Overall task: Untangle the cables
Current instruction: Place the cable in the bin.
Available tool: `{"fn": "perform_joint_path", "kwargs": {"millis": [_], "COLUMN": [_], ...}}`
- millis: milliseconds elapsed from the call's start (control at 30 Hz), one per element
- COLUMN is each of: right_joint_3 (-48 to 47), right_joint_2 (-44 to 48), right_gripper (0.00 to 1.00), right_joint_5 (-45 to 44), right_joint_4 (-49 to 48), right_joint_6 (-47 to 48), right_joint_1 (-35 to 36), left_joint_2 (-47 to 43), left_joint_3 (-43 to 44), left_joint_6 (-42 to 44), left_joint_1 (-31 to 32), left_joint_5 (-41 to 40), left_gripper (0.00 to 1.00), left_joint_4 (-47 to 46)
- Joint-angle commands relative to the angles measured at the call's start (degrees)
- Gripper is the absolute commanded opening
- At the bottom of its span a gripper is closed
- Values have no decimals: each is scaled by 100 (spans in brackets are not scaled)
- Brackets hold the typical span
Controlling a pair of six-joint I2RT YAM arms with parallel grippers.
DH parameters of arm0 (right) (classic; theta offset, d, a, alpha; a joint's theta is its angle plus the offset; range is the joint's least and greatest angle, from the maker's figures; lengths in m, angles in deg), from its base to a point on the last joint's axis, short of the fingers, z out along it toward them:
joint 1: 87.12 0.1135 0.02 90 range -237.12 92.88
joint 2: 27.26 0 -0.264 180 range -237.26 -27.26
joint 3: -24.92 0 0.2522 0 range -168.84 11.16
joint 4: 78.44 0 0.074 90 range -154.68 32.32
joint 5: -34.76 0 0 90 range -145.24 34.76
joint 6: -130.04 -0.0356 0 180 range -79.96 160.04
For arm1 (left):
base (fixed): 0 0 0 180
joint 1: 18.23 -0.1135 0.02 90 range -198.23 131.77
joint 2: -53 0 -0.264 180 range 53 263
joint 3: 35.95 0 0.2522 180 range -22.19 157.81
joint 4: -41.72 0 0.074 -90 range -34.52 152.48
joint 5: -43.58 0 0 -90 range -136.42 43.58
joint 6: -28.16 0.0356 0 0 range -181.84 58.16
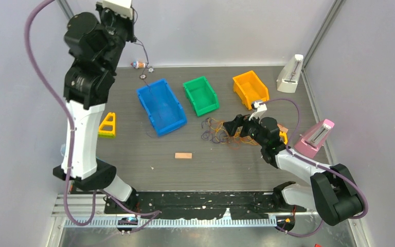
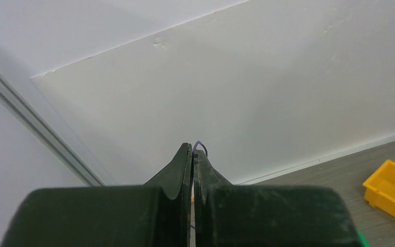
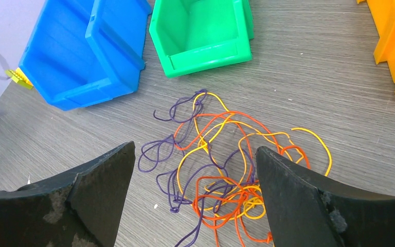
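Seen from above, the left claw (image 1: 133,37) is up high by the back wall. A thin purple cable (image 1: 146,51) hangs from it down toward the grey wooden table (image 1: 149,164). The other cables (image 1: 220,131) are a loose heap of orange, yellow, red and purple wires. They lie on the table in front of the green plastic bin (image 1: 200,95), with the blue plastic bin (image 1: 160,107) on one side and the orange plastic bin (image 1: 250,88) on the other. The right claw (image 1: 235,125) is down low, right beside the heap. In the left wrist view, the left claw (image 2: 192,149) is squeezed tight on the thin purple cable (image 2: 200,144), which pokes out at the tip in front of the white wall (image 2: 267,77). In the right wrist view, the right claw (image 3: 194,149) is spread wide and holds nothing. The cables (image 3: 221,164) lie on the table between its two black fingers (image 3: 103,177).
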Motion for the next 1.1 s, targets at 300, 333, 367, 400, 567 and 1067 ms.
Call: {"fn": "perform_joint_path", "kwargs": {"millis": [300, 333, 367, 400, 567, 1067], "right_joint_3": [18, 18, 18, 18, 1, -1], "right_joint_2": [11, 8, 8, 3, -28, -45], "right_gripper": [92, 92, 92, 92, 92, 92], "right_joint_5": [63, 58, 50, 47, 69, 162], "right_joint_4": [-375, -373, -368, -371, -372, -407], "right_joint_6": [18, 15, 22, 22, 20, -13], "right_joint_1": [30, 30, 30, 30, 30, 29], "left_joint_2": [794, 796, 797, 789, 406, 653], "left_joint_3": [-152, -125, -75, 4, -61, 307], "left_joint_6": [-268, -277, -311, -375, -792, -1094], "left_joint_1": [-705, -708, -709, -709, -704, -788], "left_joint_5": [92, 135, 186, 272, 822, 1070], "left_gripper": [0, 0, 0, 0, 0, 0], "left_joint_4": [-795, -796, -794, -732, -923, -1533]}}
